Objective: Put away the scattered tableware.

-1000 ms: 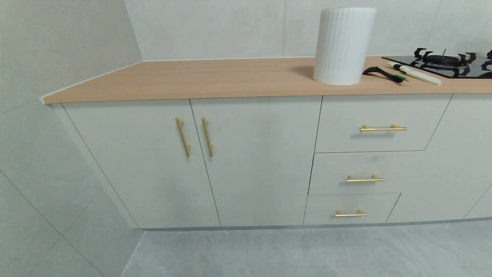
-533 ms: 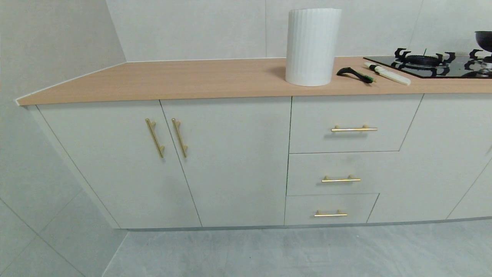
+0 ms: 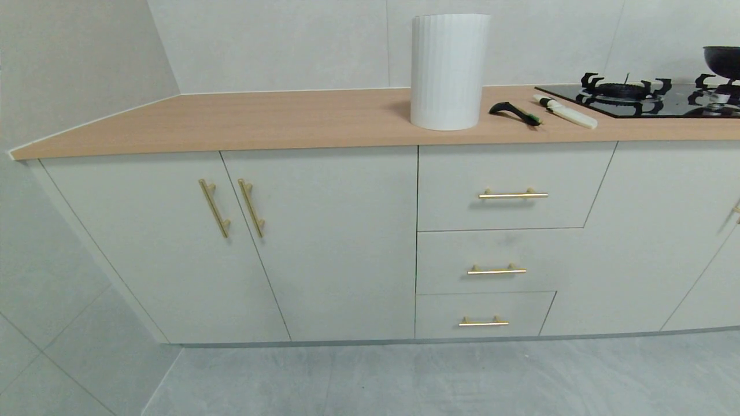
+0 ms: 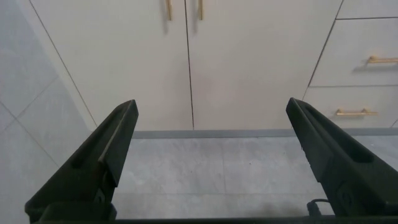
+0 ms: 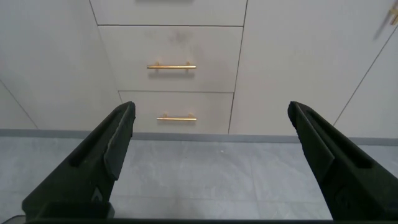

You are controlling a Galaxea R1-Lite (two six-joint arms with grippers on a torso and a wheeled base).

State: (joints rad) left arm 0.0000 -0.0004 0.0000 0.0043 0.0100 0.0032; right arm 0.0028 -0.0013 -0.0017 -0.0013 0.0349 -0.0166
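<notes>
A pale tiled kitchen: a wooden worktop [image 3: 260,118] runs along the wall above grey cabinet fronts, with a gas hob [image 3: 636,98] at its right end.

The scattered tableware lies on the worktop between a tall white ribbed canister [image 3: 446,69] and the hob. A black-handled utensil [image 3: 514,112] with a green tip lies just beside the canister. A white knife [image 3: 565,111] lies a little farther right, its tip close to the hob's edge. Both lie flat and neither touches the canister.

Your left pincer [image 4: 210,118] hangs low over the tiled floor [image 3: 404,375], facing the double cabinet doors [image 3: 231,242]. Its fingers are spread wide with nothing between them. Your right pincer [image 5: 211,118] is the same, agape and empty, facing the lower drawers [image 5: 171,65] with their brass handles.

By the look of it, you are at the approach step and no piece has been picked up yet. The canister appears the likeliest home for the pieces, though the top drawer [image 3: 509,173] is also possible.

The next move calls for bringing the robot nearer the right part of the worktop and raising an arm to its height. The right arm seems better placed. You would then set the fingers across a handle, because both pieces lie low and thin against the wood.
</notes>
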